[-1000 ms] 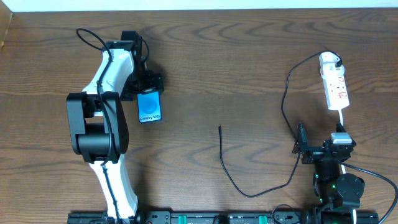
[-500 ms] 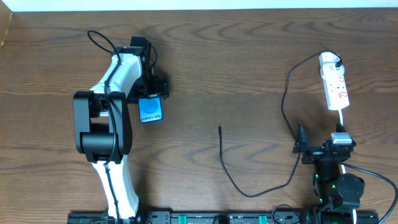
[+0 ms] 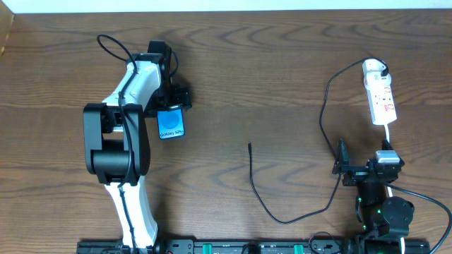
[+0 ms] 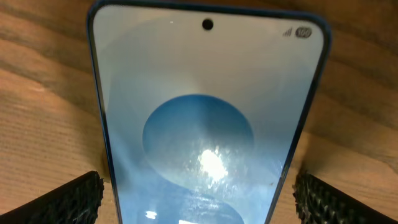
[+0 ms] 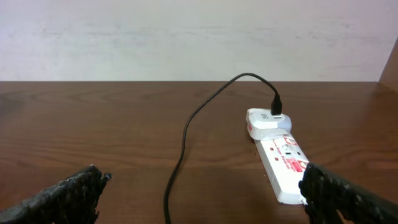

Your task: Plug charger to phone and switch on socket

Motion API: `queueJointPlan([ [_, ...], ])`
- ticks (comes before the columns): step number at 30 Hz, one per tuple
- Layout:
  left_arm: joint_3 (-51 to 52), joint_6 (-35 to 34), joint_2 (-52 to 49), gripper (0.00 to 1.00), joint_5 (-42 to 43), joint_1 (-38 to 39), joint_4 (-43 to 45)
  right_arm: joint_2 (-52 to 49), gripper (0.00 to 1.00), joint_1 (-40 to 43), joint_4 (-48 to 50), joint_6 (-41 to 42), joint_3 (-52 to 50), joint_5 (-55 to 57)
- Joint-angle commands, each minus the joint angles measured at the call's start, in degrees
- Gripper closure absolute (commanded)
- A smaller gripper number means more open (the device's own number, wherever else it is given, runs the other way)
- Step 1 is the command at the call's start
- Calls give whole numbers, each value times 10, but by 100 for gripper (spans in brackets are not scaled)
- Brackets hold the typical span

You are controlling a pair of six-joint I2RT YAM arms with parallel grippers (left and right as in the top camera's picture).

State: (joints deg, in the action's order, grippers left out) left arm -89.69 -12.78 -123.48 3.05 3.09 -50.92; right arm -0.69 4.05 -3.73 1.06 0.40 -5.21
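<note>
My left pincer (image 4: 199, 196) stands wide open astride the phone (image 3: 170, 125), with a knurled black pad (image 4: 68, 199) close beside each long edge. I cannot tell whether the pads touch it. The phone lies flat on the left half of the tabletop (image 3: 268, 63), which is dark brown wood with a fine grain. It is a slim glossy rectangle with rounded corners and a dark frame. Its blue screen shows a lighter circle and small dark lettering that reads "Galaxy S25+". A punch-hole lens sits at the top, and the corner icons are too small to read.

My right pincer (image 5: 202, 177) is spread wide, holding nothing, near the right end of the tabletop's near edge. The socket (image 3: 381, 99), a narrow white plastic strip, lies toward the far right corner; its red marks and fine print are unreadable. The charger (image 3: 252, 180), a thin black cable, loops from a white adapter (image 5: 264, 121) on the strip. Its small tip rests mid-tabletop, well apart from the phone.
</note>
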Motion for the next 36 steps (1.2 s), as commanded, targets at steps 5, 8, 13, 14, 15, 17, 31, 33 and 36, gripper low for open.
queueJointPlan([
  [5,15,-8,-5,2,-7,-3,-6,3,1,-3,-3,6,-1,3],
  [8,27,-8,-5,2,-7,-3,1,3,1,-3,-2,6,-1,3],
  [13,46,-4,-5,2,-7,-3,24,3,1,-3,-3,6,-1,3],
  [14,47,3,-5,2,-7,-3,25,3,1,-3,-3,6,-1,3],
  [15,47,9,-5,2,-7,-3,25,3,1,-3,-3,6,-1,3],
  [17,47,18,-5,2,-7,-3,24,3,1,-3,-3,6,-1,3],
  [31,47,52,-5,2,-7,-3,24,3,1,-3,-2,6,-1,3],
  [33,47,53,-5,2,-7,-3,24,3,1,-3,-3,6,-1,3],
  [36,49,53,-5,2,-7,-3,24,3,1,-3,-3,6,-1,3],
])
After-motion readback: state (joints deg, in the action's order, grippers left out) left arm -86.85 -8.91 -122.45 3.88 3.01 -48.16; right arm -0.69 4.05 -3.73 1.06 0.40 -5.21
